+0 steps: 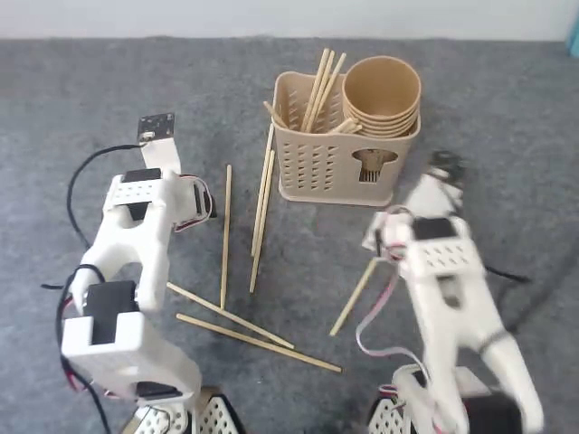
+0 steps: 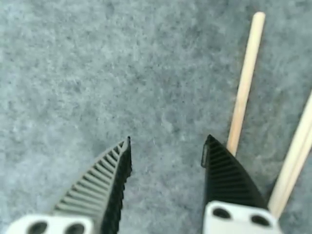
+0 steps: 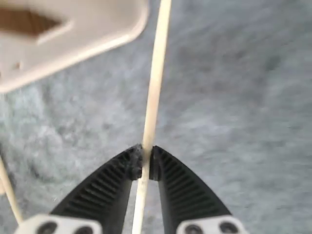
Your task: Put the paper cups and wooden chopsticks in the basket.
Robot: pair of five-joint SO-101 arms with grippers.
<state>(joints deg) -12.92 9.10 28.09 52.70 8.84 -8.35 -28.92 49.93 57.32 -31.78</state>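
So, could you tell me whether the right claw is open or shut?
Shut: the right claw pinches a wooden chopstick.

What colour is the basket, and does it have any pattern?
The basket is plain beige with rows of small slots in its walls. It shows best in the high view.

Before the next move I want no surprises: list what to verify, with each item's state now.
1. The right gripper shut on the chopstick: ok.
2. That chopstick lifted off the carpet: cannot tell.
3. The basket upright: ok.
4. The paper cups in the basket: ok, stacked.
5. The left gripper open over the carpet: ok, second chopstick beside one finger.
6. All chopsticks binned: not ok, loose chopsticks lie on the carpet.
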